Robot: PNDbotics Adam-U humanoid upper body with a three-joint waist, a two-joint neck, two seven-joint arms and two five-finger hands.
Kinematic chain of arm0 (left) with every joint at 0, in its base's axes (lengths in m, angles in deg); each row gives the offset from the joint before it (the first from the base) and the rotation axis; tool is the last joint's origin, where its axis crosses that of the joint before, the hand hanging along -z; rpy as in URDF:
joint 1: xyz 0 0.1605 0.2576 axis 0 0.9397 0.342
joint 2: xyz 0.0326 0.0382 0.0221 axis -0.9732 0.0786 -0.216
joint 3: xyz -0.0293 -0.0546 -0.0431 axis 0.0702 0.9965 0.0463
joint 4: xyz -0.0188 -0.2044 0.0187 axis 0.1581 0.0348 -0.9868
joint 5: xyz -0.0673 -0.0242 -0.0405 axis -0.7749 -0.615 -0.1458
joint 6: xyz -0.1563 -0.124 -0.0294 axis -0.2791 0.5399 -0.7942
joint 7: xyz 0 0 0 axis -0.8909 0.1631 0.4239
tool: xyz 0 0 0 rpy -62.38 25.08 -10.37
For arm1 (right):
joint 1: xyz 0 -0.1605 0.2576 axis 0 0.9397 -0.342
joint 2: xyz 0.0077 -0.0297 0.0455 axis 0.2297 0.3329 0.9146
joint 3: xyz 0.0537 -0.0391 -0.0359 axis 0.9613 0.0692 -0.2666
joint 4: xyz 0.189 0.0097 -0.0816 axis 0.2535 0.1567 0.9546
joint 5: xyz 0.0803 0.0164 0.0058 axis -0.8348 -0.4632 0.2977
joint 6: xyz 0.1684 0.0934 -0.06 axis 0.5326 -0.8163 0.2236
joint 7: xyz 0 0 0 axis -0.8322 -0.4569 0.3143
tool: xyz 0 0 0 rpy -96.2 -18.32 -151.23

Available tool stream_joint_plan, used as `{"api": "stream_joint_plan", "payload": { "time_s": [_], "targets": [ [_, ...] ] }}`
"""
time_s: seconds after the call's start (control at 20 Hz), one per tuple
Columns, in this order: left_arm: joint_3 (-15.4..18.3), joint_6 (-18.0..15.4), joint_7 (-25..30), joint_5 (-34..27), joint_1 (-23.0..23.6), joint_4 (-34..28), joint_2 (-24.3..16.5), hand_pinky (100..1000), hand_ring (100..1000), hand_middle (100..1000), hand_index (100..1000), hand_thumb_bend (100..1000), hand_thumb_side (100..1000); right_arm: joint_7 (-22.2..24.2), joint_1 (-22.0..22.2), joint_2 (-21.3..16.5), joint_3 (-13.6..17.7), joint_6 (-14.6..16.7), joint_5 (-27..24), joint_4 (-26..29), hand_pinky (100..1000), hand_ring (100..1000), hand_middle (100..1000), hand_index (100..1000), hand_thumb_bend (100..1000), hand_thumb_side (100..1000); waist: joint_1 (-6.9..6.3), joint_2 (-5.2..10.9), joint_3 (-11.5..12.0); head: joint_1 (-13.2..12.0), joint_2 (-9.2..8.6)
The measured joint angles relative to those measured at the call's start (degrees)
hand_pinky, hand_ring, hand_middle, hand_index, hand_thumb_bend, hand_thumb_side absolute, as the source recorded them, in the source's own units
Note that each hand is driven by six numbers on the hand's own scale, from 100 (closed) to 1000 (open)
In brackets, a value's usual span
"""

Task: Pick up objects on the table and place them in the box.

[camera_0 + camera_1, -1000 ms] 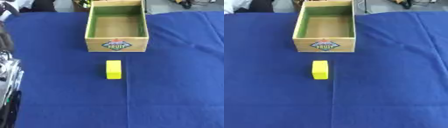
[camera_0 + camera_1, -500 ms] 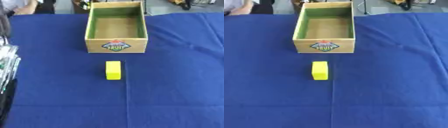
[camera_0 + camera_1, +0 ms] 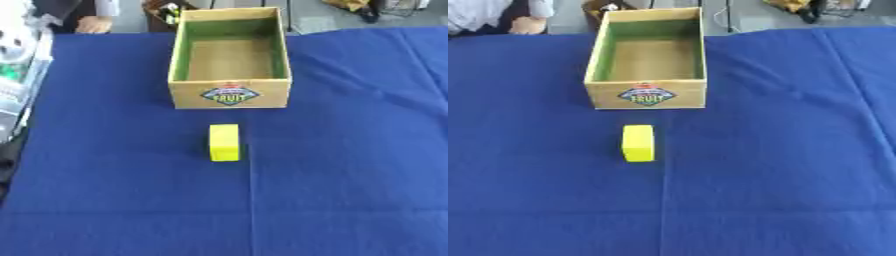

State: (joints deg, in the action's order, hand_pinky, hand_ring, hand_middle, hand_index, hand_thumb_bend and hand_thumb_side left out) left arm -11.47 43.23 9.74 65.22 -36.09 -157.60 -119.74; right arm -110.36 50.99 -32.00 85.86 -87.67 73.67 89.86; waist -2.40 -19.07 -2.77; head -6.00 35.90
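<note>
One arm is showing at the left edge of the left eye view, around nine to eleven o'clock: a silver and black mass, blurred, and whether any of it is the left hand [image 3: 16,70], or how its fingers are sitting, I cannot tell. Moving rightward, a yellow block [image 3: 224,142] is lying flat on the blue-clothed surface [image 3: 350,175] near the centre, untouched. Just beyond it at twelve o'clock, apart from it, a wooden box [image 3: 230,93] is standing open-topped, showing green inner walls and a fruit label on its near wall. No right hand is showing.
</note>
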Motion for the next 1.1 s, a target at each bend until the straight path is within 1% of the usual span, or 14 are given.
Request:
{"api": "stream_joint_plan", "payload": {
  "time_s": [0.15,0.3,0.35,0.4,0.6,0.8,0.9,1.05,1.1],
  "targets": [
    [-2.26,1.03,6.46,2.28,-2.82,1.75,1.17,463,639,690,924,100,1000,0.05,-0.1,0.0,-0.04,-0.05,-0.01,0.0,662,694,530,726,100,902,-0.35,0.0,-0.08,-0.02,0.11],
    [-4.33,0.7,11.78,5.76,-5.13,2.74,2.6,473,658,704,923,106,1000,0.13,-0.51,0.0,-0.34,-0.08,-0.01,0.0,662,693,530,725,100,902,-0.36,0.0,-0.08,-0.06,0.13],
    [-4.96,0.52,13.29,7.28,-5.79,3.02,3.11,477,662,707,924,117,1000,0.19,-0.52,0.01,-0.35,-0.12,-0.02,0.0,662,693,530,725,100,902,-0.42,0.0,-0.08,-0.11,0.13],
    [-5.53,0.33,14.52,8.68,-6.32,3.23,3.58,488,670,714,925,147,1000,0.24,-0.52,0.01,-0.36,-0.15,-0.02,0.0,662,694,530,725,100,902,-0.5,0.0,-0.09,-0.15,0.13],
    [-8.13,-0.76,18.83,13.51,-7.88,4.29,5.02,516,691,729,928,183,1000,0.37,-0.52,0.02,-0.39,-0.26,-0.03,0.0,662,694,529,725,100,901,-0.69,0.0,-0.22,-0.19,0.13],
    [-10.69,-2.32,22.32,16.09,-8.86,5.85,5.82,549,719,750,935,257,1000,0.4,-0.52,0.05,-0.54,-0.28,-0.04,0.0,662,694,529,725,100,901,-0.78,0.0,-0.34,-0.2,0.13],
    [-11.76,-3.27,23.99,16.92,-9.3,6.66,6.27,560,731,758,936,313,1000,0.42,-0.52,0.11,-0.67,-0.29,-0.04,0.0,662,694,529,725,100,901,-0.83,0.0,-0.35,-0.29,0.13],
    [-13.09,-4.6,26.58,17.26,-9.96,7.95,7.06,570,740,764,945,430,1000,0.52,-0.52,0.23,-0.68,-0.27,-0.06,0.0,662,694,529,725,100,901,-0.83,0.0,-0.4,-0.46,0.13],
    [-13.54,-5.03,27.61,17.26,-10.2,8.41,7.37,580,746,768,949,493,1000,0.56,-0.52,0.29,-0.69,-0.25,-0.07,0.0,662,694,529,725,100,901,-0.83,0.0,-0.4,-0.48,0.13]
  ]
}}
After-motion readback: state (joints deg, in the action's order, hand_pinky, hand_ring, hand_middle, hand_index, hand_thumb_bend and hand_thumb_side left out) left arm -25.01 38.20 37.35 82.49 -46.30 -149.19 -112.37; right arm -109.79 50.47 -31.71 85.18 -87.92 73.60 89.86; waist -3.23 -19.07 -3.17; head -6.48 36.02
